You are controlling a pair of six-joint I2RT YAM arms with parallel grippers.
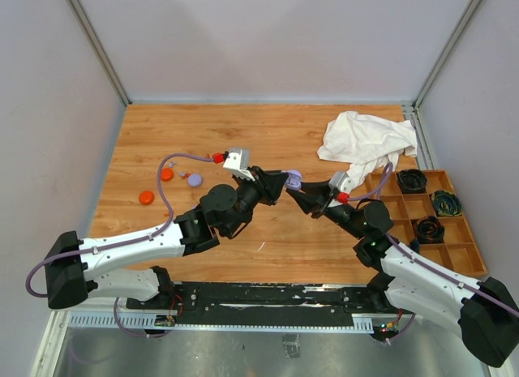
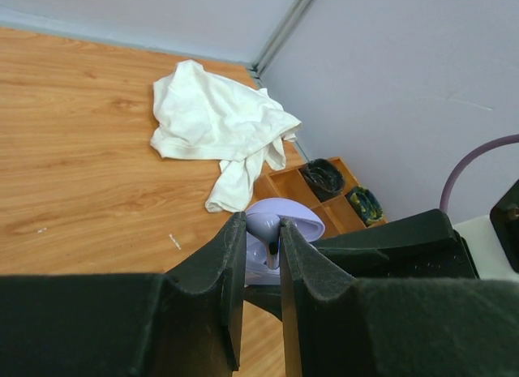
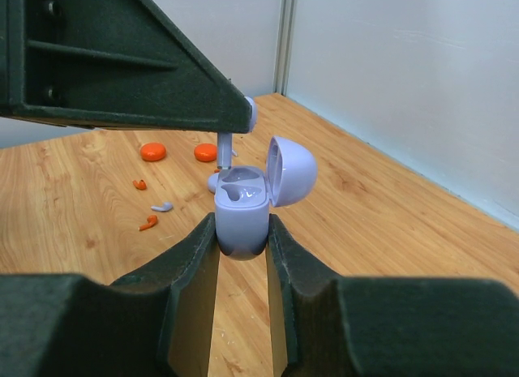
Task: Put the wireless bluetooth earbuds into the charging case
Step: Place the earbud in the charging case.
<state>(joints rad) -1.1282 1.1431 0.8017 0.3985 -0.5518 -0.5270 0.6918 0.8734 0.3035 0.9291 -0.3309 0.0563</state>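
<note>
My right gripper (image 3: 242, 231) is shut on the body of a lavender charging case (image 3: 242, 219), held upright above the table with its lid (image 3: 290, 170) swung open and both sockets empty. My left gripper (image 2: 261, 224) is shut on a lavender earbud (image 2: 272, 251). That earbud's stem (image 3: 225, 143) hangs just above the case's far socket. The two grippers meet tip to tip at mid-table (image 1: 293, 186). One lavender earbud (image 3: 162, 207) and two orange-red earbuds (image 3: 147, 223) (image 3: 139, 184) lie loose on the wood.
Two orange-red discs (image 1: 147, 198) (image 1: 167, 174) and a lavender disc (image 1: 195, 181) lie at the left. A crumpled white cloth (image 1: 366, 142) sits at the back right. A wooden compartment tray (image 1: 473, 255) with coiled cables stands along the right edge.
</note>
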